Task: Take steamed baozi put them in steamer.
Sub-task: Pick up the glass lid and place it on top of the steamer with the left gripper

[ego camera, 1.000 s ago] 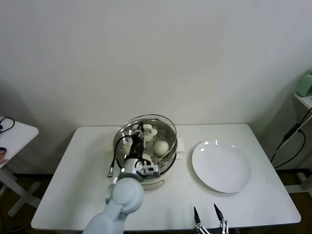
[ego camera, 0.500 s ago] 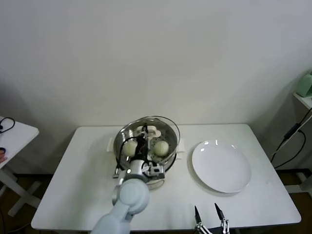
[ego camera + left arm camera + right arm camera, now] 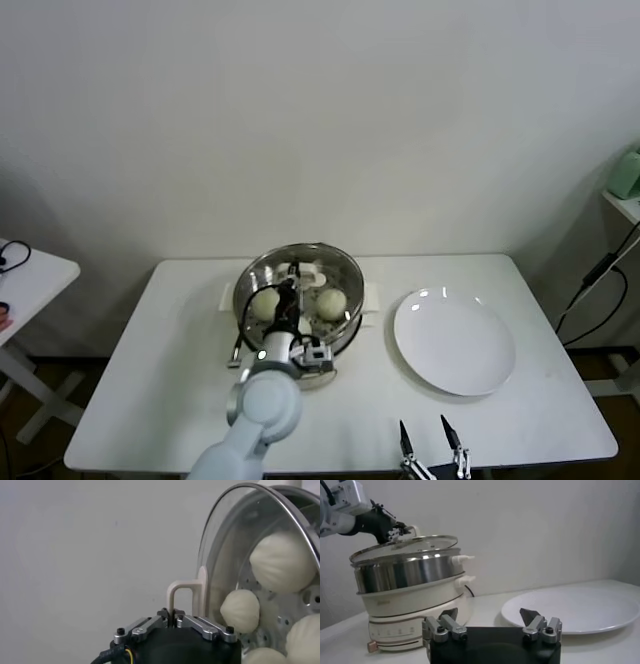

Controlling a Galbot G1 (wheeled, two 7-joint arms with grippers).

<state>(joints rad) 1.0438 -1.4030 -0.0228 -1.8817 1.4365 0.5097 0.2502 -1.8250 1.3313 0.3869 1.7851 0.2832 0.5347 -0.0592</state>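
The steamer point(image 3: 345, 325) stands at the middle of the white table; in the right wrist view its steel pot point(image 3: 410, 575) sits on a cream base. Several cream baozi point(image 3: 283, 562) lie on its perforated tray, and two show in the head view point(image 3: 331, 303). My left gripper point(image 3: 174, 614) is shut on the cream handle point(image 3: 182, 587) of the round glass lid point(image 3: 235, 555), which lies over the steamer's rim, slightly tilted point(image 3: 405, 547). My right gripper point(image 3: 428, 440) is open and empty at the table's front edge.
A flat white plate point(image 3: 455, 342) lies to the right of the steamer, bare; it also shows in the right wrist view point(image 3: 580, 607). A small white side table point(image 3: 30, 275) stands at the far left. A wall runs behind the table.
My left arm has shifted a little right and forward with the lid. The lid has come down from a tilted hold to rest over the steamer's rim. The right arm has not moved.
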